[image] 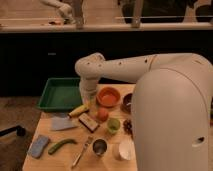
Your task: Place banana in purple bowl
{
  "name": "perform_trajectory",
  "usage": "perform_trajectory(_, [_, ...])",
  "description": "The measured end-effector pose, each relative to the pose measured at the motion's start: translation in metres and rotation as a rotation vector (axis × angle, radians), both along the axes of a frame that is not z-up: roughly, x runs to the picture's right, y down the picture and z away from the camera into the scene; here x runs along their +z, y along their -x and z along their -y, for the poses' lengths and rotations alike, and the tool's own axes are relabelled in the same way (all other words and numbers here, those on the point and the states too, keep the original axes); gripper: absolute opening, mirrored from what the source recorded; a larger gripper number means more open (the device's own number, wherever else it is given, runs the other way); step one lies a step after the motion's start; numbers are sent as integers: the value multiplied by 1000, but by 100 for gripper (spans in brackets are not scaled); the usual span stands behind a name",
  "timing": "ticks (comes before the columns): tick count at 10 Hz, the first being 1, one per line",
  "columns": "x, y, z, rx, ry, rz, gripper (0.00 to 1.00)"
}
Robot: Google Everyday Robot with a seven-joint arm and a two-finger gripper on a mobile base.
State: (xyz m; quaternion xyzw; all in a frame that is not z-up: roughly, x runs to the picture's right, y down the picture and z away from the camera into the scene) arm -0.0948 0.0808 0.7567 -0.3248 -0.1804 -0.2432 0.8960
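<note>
The banana [78, 110], small and yellow, is at the lower end of my gripper [86, 104], just in front of the green tray's right corner. The gripper hangs from the white arm and seems closed on the banana's right end, holding it above the table. The purple bowl [127, 102] is dark and round, to the right of the orange bowl [108, 96]. My arm's large white body partly hides it. The gripper is left of both bowls.
A green tray [59, 94] stands at the back left. On the table lie an orange fruit [102, 114], a brown bar [89, 121], a green cup [114, 125], a green vegetable [62, 145], a blue sponge [39, 146], a metal cup [99, 147] and a white cup [125, 149].
</note>
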Motion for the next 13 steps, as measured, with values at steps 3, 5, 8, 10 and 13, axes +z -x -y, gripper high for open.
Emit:
perform_trajectory(3, [1, -6, 9, 21, -12, -18, 0])
perform_trajectory(5, [8, -25, 37, 65, -30, -55, 0])
perform_trajectory(8, [21, -56, 67, 122, -40, -107, 0])
perform_trajectory(10, [34, -82, 70, 175, -20, -157, 0])
perform_trajectory(13, [54, -125, 62, 253, 18, -227, 0])
